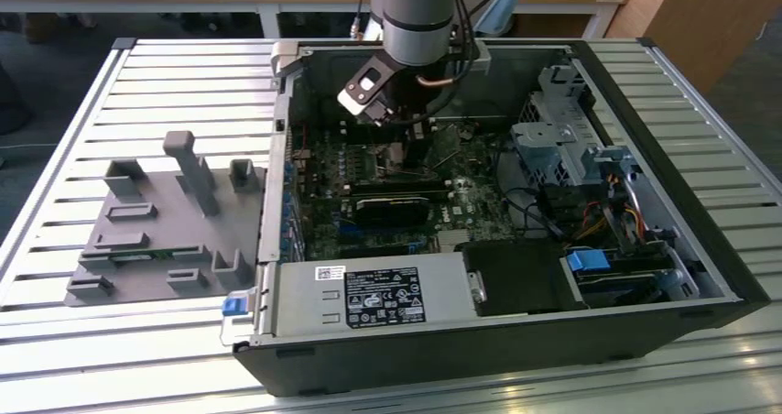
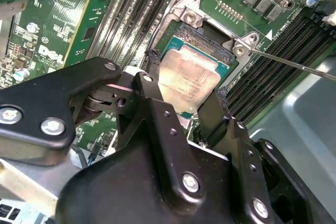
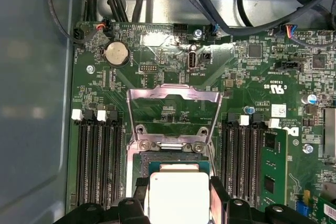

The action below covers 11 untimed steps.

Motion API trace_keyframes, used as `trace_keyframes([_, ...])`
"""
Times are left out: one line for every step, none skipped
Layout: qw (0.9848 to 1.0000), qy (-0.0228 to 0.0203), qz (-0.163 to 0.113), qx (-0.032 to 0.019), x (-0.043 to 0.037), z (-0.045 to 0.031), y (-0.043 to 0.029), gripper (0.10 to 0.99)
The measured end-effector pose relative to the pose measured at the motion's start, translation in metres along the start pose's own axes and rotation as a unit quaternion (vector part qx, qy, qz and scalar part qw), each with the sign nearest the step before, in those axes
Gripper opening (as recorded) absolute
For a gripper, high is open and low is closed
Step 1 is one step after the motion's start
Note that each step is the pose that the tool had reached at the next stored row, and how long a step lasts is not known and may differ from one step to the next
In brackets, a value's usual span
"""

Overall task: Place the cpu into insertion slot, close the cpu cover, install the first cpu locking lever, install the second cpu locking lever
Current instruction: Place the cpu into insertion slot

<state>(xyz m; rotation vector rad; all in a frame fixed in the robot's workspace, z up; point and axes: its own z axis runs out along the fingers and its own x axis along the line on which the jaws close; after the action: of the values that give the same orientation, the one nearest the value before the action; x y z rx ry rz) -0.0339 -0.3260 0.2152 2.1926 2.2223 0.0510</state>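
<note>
The gripper [image 2: 186,85] is clamping the cpu [image 2: 191,74] by two opposite edges, with its black fingers [image 2: 153,74] pressing on either side and only the chip's width between them. The cpu is hanging directly over the insertion slot [image 2: 205,36], grey-brown top facing up. Whether it is seated cannot be told. The cpu cover [image 3: 173,96] is lying swung open just beyond the slot, with green board showing through its window. A thin metal lever [image 2: 294,65] is sticking out beside the socket, and black memory slots [image 3: 100,161] are flanking it on both sides.

All this is sitting on the motherboard [image 3: 252,72] inside the open computer case [image 1: 489,350], which is also holding a power supply box [image 1: 306,295] and bundled cables. A dark printed label [image 1: 385,299] is sitting on that box, and white lettering is showing on the board. On the exterior view's left, a grey fixture tray [image 1: 146,240] is resting on the slatted table [image 1: 123,84] beside the case.
</note>
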Motion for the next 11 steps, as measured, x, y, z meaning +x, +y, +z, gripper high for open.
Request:
trace_keyframes([1.0, -0.0001, 0.001, 0.0001, 0.0003, 0.0008, 0.0, 0.541])
trace_keyframes([1.0, -0.0001, 0.001, 0.0002, 0.0005, 0.0016, -0.0001, 0.541])
trace_keyframes([1.0, -0.0001, 0.002, 0.0003, 0.0008, 0.0025, -0.0001, 0.541])
trace_keyframes([1.0, -0.0002, 0.002, 0.0005, 0.0011, 0.0033, -0.0001, 0.541])
trace_keyframes([1.0, -0.0002, 0.003, 0.0006, 0.0014, 0.0041, -0.0002, 0.541])
trace_keyframes([1.0, -0.0002, 0.003, 0.0008, 0.0018, 0.0047, -0.0002, 0.541])
trace_keyframes([1.0, -0.0002, 0.003, 0.0009, 0.0021, 0.0053, -0.0002, 0.541])
trace_keyframes([1.0, -0.0002, 0.004, 0.001, 0.0024, 0.006, -0.0002, 0.541])
trace_keyframes([1.0, -0.0002, 0.004, 0.0011, 0.0027, 0.0067, -0.0002, 0.541])
trace_keyframes([1.0, -0.0002, 0.004, 0.0012, 0.0029, 0.0074, -0.0003, 0.541])
trace_keyframes([1.0, -0.0002, 0.005, 0.0012, 0.0031, 0.0081, -0.0003, 0.541])
